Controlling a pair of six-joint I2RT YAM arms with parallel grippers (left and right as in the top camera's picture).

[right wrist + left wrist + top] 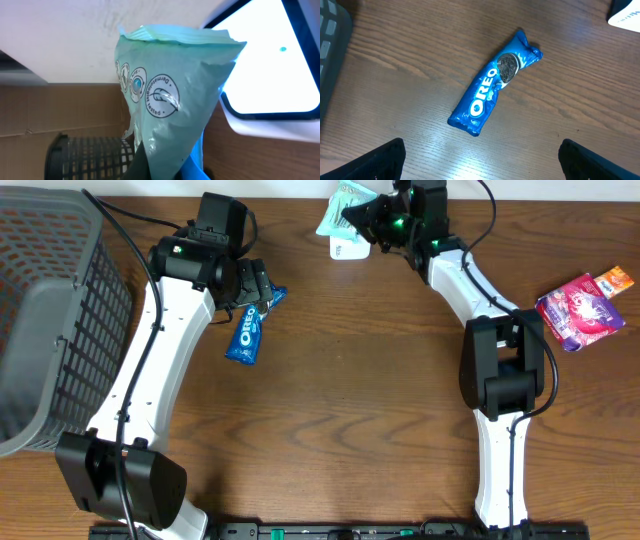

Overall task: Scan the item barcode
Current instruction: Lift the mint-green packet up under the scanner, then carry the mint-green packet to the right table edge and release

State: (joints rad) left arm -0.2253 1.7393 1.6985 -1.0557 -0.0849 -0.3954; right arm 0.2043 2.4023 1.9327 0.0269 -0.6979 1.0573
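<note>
At the near edge of the dark brown wooden table [350, 400], the two white arms rise from their black bases. Farther in, on the left, stands a grey plastic mesh basket [60, 310]. Beside it the left gripper [255, 292] hangs over a blue Oreo biscuit packet [492, 87] with its jaws spread wide and nothing between them. In the left wrist view both fingertips [385, 160] stand well apart from the packet. The packet lies flat on the wood, slanted, with its printed side up.

At about the same depth on the right lies a pink, glossy rectangular packet [580, 310]. A small orange packet [617, 280] lies just beside it, towards the far edge.

Farthest away, near the far edge of the table, the right gripper [358, 218] is clamped tight on a pale green plastic pouch [170, 100]. It holds the pouch off the table by its lower end, with the crimped seam pointing away from the fingers. Round printed symbols show on the face turned to the wrist camera; no barcode is visible there. A white barcode scanner with a lit, black-framed window lies on the table under the pouch.
</note>
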